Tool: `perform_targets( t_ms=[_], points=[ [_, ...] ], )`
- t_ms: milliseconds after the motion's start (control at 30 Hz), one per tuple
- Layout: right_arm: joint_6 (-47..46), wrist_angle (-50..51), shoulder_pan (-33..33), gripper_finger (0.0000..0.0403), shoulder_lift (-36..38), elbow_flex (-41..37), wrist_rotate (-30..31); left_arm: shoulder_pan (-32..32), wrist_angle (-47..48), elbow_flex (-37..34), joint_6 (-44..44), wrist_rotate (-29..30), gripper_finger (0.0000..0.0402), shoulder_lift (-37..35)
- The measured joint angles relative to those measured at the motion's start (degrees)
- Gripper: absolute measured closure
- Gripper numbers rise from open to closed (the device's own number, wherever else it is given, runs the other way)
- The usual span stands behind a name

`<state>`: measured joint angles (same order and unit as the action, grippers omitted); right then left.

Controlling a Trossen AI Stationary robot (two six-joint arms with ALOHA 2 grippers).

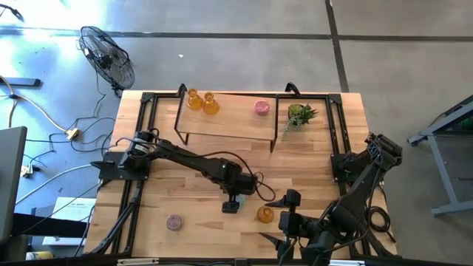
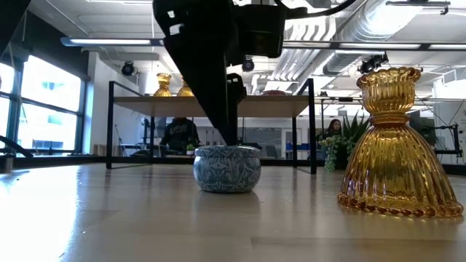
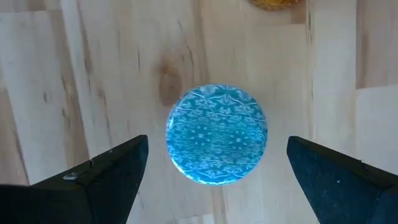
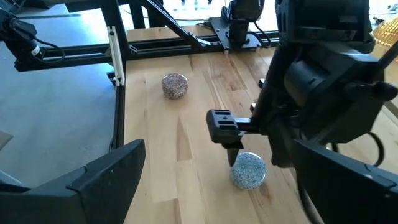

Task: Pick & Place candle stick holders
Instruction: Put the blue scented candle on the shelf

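Observation:
A squat blue-grey candle stick holder [image 3: 216,134] stands on its base on the table [image 1: 192,185], right below my left gripper [image 3: 217,142]. That gripper is open and points down, one finger on each side of the holder and clear of it. An amber holder [image 1: 264,214] stands on its wide base just to the right. A mauve holder [image 1: 174,222] sits near the front left. On the shelf [image 1: 229,118] stand two amber holders [image 1: 202,102] and a pink one [image 1: 261,108]. My right gripper [image 4: 217,149] hangs open above the table's front right.
A small green plant [image 1: 299,114] stands at the shelf's right end. Black frame rails [image 1: 137,133] run along the table's left and right sides. The right arm [image 1: 355,192] fills the front right corner. Bare wood lies between the shelf and the left arm.

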<state>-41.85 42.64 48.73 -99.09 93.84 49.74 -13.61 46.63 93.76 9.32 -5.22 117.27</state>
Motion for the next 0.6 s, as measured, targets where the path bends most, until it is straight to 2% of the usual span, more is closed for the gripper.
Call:
perform_targets(
  t_ms=[267, 600],
  points=[
    [0.9, 0.0, 0.0, 0.0007, 0.0, 0.0, -0.1, 0.1, 0.0, 0.0, 0.2, 5.7, 0.0026, 0.0],
    [1.4, 0.0, 0.0, 0.0007, 0.0, 0.0, -0.2, 0.1, -0.3, -1.1, 1.5, 4.1, 0.0026, 0.0]
  ],
)
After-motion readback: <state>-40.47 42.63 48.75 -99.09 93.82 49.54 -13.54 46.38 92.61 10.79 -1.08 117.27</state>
